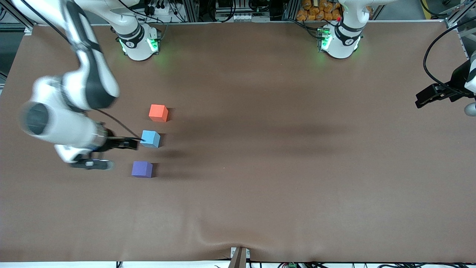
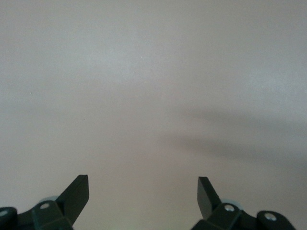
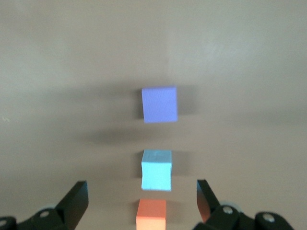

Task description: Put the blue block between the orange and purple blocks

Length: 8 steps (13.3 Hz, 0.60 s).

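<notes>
The blue block (image 1: pixel 150 139) (image 3: pixel 157 169) rests on the table between the orange block (image 1: pixel 158 112) (image 3: pixel 151 214) and the purple block (image 1: pixel 142 169) (image 3: pixel 159 104). The three stand apart in a slightly slanted row, with the orange one farthest from the front camera. My right gripper (image 1: pixel 111 152) (image 3: pixel 142 189) hangs open and holds nothing. It is beside the blue block, toward the right arm's end of the table. My left gripper (image 1: pixel 420 101) (image 2: pixel 144 184) waits open over bare table at the left arm's end.
The brown table cover (image 1: pixel 260 149) has a raised wrinkle near its front edge (image 1: pixel 238 238). Both arm bases (image 1: pixel 138 42) (image 1: pixel 340 41) stand along the back edge. A black cable (image 1: pixel 431 56) loops near the left arm.
</notes>
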Available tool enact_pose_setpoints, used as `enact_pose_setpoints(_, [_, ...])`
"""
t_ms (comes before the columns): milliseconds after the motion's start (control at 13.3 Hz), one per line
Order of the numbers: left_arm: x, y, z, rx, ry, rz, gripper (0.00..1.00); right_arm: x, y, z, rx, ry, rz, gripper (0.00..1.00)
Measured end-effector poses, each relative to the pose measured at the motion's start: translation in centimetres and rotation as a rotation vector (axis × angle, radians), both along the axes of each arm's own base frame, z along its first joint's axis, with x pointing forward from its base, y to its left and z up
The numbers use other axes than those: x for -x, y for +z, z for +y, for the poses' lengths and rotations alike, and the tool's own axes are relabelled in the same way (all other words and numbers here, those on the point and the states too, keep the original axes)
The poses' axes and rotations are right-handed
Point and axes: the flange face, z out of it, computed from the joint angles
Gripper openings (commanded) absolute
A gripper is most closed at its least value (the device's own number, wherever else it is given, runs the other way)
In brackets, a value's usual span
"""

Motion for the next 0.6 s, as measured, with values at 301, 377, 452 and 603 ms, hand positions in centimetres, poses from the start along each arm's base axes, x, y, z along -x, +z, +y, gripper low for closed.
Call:
enact_pose_setpoints(301, [0.7, 0.9, -0.3, 0.001, -0.005, 0.001, 1.0, -0.7, 7.4, -8.1, -0.026, 0.145, -0.047, 1.0])
enact_pose_setpoints(377, [1.2, 1.5, -1.0, 0.003, -0.018, -0.004, 1.0, -0.4, 8.0, -9.0, -0.041, 0.194, -0.036, 1.0])
enact_pose_setpoints(452, [1.6, 2.0, -2.0, 0.005, -0.033, -0.006, 1.0, 0.1, 9.0, -9.3, -0.049, 0.218, -0.026, 1.0])
enact_pose_setpoints(603, [2.6, 3.0, -3.2, 0.026, -0.05, -0.007, 1.0, 1.8, 12.6, -8.9, -0.038, 0.185, -0.035, 1.0])
